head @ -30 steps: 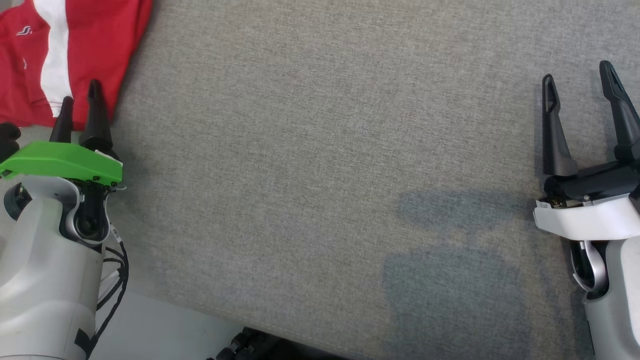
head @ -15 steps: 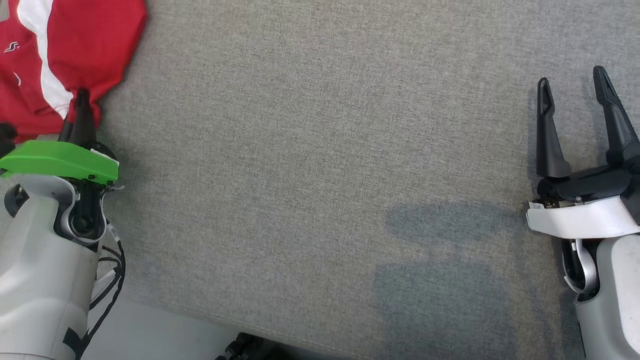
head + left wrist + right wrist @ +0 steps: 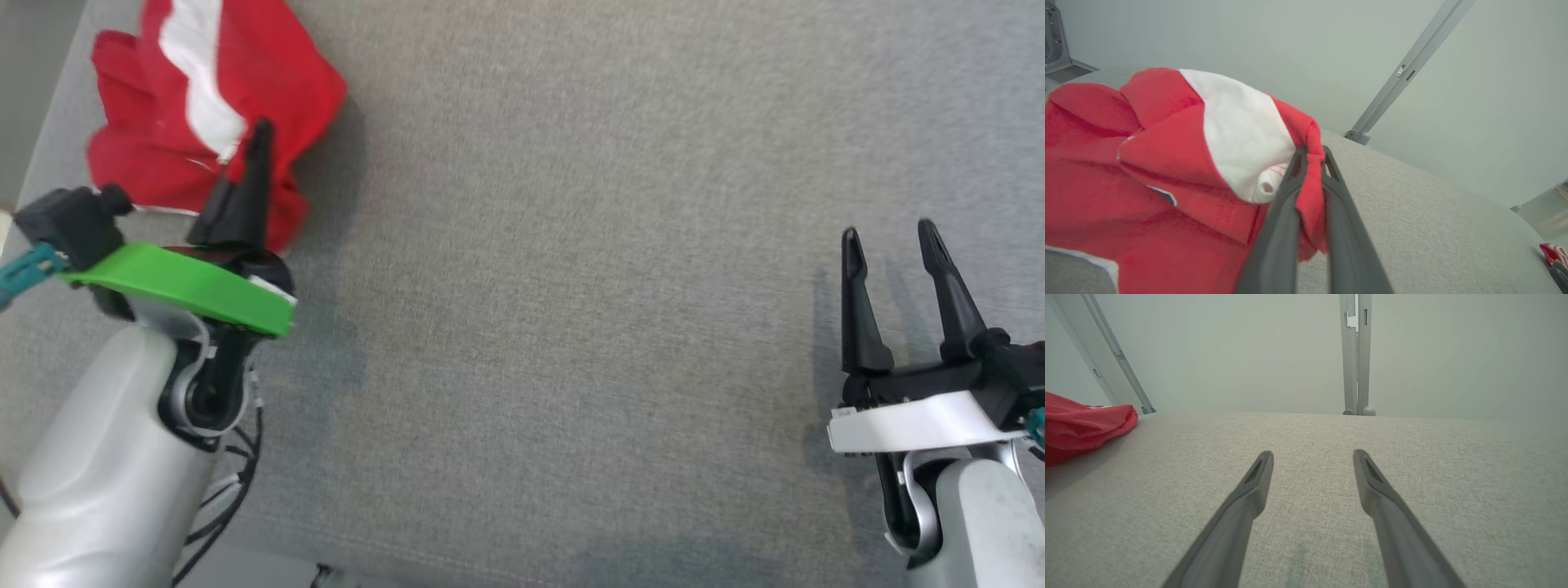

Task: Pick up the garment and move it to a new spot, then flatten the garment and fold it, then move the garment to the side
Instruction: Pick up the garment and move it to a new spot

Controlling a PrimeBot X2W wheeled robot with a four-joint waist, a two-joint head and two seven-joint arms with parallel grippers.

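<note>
Grey tabletop (image 3: 571,327) is stretching rightward; we are clamping the red garment (image 3: 122,155) at far left in our left pincer (image 3: 1312,153), our right pincer (image 3: 890,237) hovering wide, well apart.

You'll find the garment (image 3: 277,90) at about ten o'clock in the head view, near the left edge of the grey tabletop (image 3: 571,286). It is red with a broad white band. It isn't flat: it sits bunched and crumpled in loose folds. A red fold on its five o'clock side is pinched between the closed fingers of the left end effector (image 3: 260,135).
</note>
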